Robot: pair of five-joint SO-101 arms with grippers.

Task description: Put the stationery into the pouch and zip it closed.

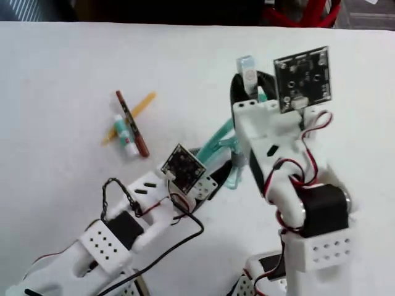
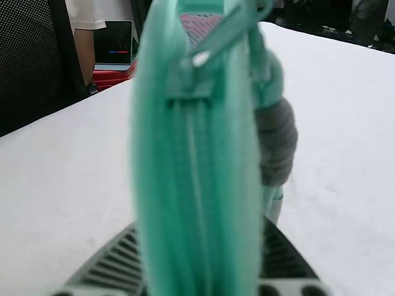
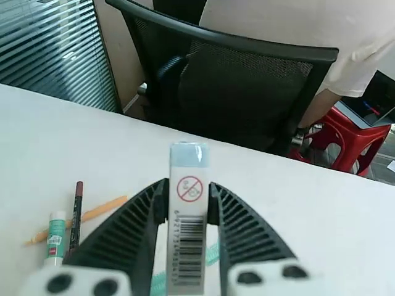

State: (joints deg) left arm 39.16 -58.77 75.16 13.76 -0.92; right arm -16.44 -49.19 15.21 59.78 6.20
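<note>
Pouch (image 2: pixel 197 185) and barcoded stick (image 3: pixel 187 246) gripped.
Left pincer (image 1: pixel 217 161) holds the pouch; right pincer (image 3: pixel 188 186) clamps the stick, glue stick (image 3: pixel 55 237) well aside on the surface (image 3: pixel 308 203).

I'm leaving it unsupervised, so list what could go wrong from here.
1. The pouch, gripped by the left gripper, shows only a narrow edge; the white barcoded block in the right gripper may miss the opening and fall on the table.
2. The brown pen, yellow pencil and glue stick lie crossed and touching; grasping one could scatter the others.
</note>
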